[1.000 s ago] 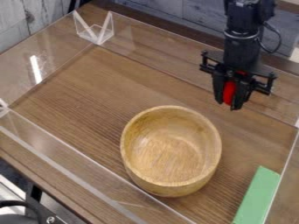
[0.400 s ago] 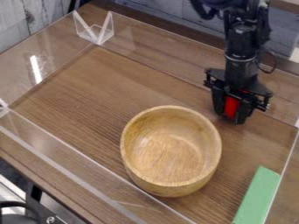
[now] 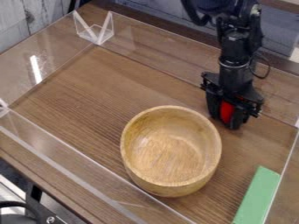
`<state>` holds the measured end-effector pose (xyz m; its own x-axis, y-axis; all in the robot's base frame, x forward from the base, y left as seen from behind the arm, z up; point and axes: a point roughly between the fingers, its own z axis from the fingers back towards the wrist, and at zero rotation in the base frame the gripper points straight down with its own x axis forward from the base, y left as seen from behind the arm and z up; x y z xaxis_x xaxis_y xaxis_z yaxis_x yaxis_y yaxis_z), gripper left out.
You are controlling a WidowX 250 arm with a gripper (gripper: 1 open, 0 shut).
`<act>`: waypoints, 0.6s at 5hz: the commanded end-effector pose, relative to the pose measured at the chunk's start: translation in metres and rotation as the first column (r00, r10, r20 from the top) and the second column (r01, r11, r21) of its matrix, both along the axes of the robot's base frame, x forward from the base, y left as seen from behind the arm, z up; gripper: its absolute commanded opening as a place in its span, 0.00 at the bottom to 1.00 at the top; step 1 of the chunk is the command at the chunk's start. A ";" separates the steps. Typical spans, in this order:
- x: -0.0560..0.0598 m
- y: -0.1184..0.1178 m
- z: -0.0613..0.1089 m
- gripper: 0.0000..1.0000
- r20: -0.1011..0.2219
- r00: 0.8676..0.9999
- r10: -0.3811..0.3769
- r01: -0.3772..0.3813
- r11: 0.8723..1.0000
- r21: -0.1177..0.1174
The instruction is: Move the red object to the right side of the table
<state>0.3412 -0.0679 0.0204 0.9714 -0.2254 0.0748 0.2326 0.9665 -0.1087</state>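
At right of centre, your black gripper (image 3: 233, 112) stands low on the brown wood-grain table (image 3: 105, 87), jaws closed around the small glossy red strawberry-shaped toy (image 3: 229, 109); open fully, then lift straight up.

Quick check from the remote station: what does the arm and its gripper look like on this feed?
The arm is black and slim, built of stacked cylindrical segments, with dark cables looping beside its upper part. It ends in a black gripper with a wide crossbar bracket and two short black fingers. No markings or labels can be made out at this resolution.
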 end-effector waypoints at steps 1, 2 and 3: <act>0.022 -0.004 0.029 0.00 0.109 0.994 -0.003 0.005 1.000 -0.013; 0.035 -0.011 0.026 1.00 0.120 0.993 -0.001 0.003 1.000 -0.017; 0.030 -0.007 0.035 0.00 0.128 0.992 0.016 -0.014 1.000 -0.016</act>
